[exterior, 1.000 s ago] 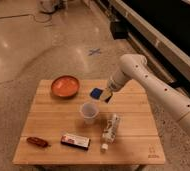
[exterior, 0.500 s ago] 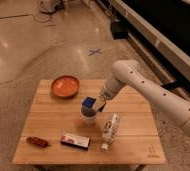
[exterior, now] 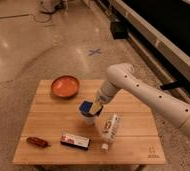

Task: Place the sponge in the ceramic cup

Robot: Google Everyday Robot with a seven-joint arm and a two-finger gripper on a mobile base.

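The dark-blue sponge [exterior: 86, 106] sits right at the mouth of the white ceramic cup [exterior: 90, 119], which stands near the middle of the wooden table [exterior: 138, 145]. The sponge hides most of the cup's rim. My gripper [exterior: 93, 108] reaches in from the right on the white arm, directly over the cup and opening to release the sponge. I cannot tell whether the sponge touches the rim.
An orange bowl [exterior: 65, 86] stands at the table's back left. A white tube [exterior: 110, 128] lies just right of the cup. A black-and-red flat box [exterior: 75, 141] and a small reddish-brown object [exterior: 37, 142] lie near the front edge.
My arm has carried the sponge left and toward the front, from beside the cup's right to directly over its mouth. The cup and other items have not moved.
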